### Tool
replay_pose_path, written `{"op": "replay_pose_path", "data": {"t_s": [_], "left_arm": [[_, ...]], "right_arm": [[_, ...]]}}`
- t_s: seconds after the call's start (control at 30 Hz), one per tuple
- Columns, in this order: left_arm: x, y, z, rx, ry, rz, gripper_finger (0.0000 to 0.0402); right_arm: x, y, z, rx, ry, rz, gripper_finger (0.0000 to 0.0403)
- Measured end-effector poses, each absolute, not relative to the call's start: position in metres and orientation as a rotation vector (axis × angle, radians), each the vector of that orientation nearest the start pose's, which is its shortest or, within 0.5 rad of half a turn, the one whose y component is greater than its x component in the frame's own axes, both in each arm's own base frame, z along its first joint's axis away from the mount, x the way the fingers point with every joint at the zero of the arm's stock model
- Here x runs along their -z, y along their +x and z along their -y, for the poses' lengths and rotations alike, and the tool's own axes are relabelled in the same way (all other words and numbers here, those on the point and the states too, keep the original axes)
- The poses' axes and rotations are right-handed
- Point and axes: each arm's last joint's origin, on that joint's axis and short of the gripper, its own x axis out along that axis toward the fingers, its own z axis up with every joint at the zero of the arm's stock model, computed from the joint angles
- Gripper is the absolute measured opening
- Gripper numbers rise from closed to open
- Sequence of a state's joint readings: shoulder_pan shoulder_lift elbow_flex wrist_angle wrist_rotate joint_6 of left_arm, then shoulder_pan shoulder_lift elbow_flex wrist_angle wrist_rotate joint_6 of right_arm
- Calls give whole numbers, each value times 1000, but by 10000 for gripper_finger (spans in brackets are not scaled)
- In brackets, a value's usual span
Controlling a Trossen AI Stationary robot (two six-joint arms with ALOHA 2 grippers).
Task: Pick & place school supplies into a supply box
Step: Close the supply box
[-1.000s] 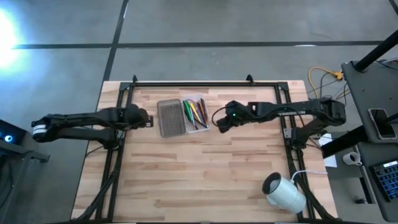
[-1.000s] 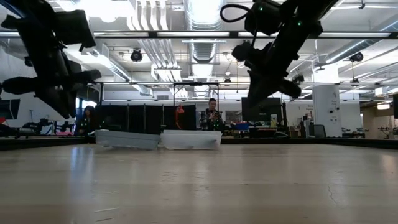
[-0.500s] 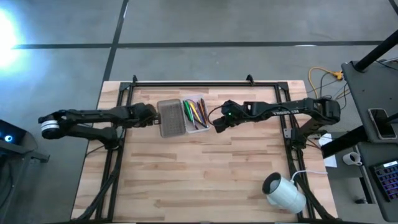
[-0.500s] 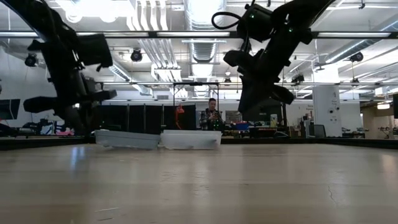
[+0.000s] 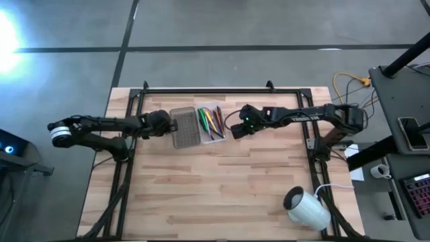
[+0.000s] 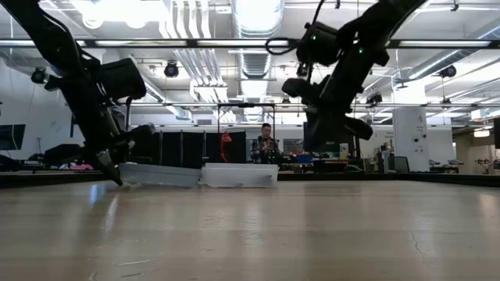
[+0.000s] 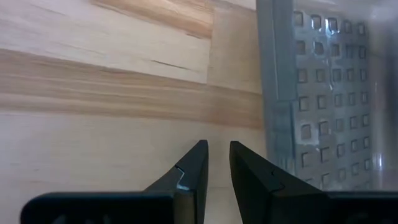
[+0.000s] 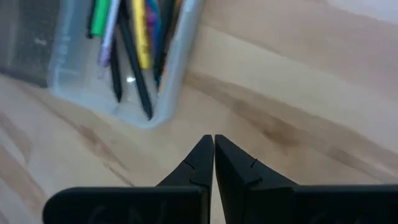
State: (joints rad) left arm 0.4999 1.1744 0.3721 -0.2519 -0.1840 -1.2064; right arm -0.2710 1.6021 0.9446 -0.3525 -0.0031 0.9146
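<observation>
The clear tray (image 5: pixel 218 137) sits near the table's far edge with several pens and pencils (image 5: pixel 210 119) lying inside it. They show yellow, green and dark in the right wrist view (image 8: pixel 134 43). The grey textured lid (image 5: pixel 185 126) lies flat beside the tray, on its left. I cannot make out the scissors. My left gripper (image 5: pixel 170 125) is low at the lid's left edge, narrowly open over bare wood (image 7: pixel 217 152), with the lid (image 7: pixel 323 93) just ahead. My right gripper (image 5: pixel 234 131) hovers shut right of the tray (image 8: pixel 124 93).
A white container (image 5: pixel 307 207) lies at the table's near right corner. A black frame (image 5: pixel 201 90) runs along the far edge and down both sides. Bare wood spreads across the table's middle and near side. A person (image 6: pixel 266 145) stands far off in the room behind.
My left gripper has moved toward the table's right, up to the lid's left edge, and has come down close to the tabletop. My right gripper has come down a little. The lid, the tray and the pens have stayed where they were.
</observation>
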Motion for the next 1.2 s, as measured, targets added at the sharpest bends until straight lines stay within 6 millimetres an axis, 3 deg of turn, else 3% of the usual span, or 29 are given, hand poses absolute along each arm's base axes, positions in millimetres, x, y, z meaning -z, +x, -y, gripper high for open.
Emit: {"op": "replay_pose_path", "data": {"t_s": [0.43, 1.0, 1.2], "left_arm": [[-143, 168, -98, -1095, -1242, -448, 51], [-205, 201, -115, -913, -1131, -305, 51], [-208, 211, -120, -901, -1115, -307, 51]], "right_arm": [[-151, 328, 96, 642, 1043, -841, 9], [-150, 330, 98, 638, 996, -849, 9], [-150, 330, 98, 633, 992, -842, 9]]}}
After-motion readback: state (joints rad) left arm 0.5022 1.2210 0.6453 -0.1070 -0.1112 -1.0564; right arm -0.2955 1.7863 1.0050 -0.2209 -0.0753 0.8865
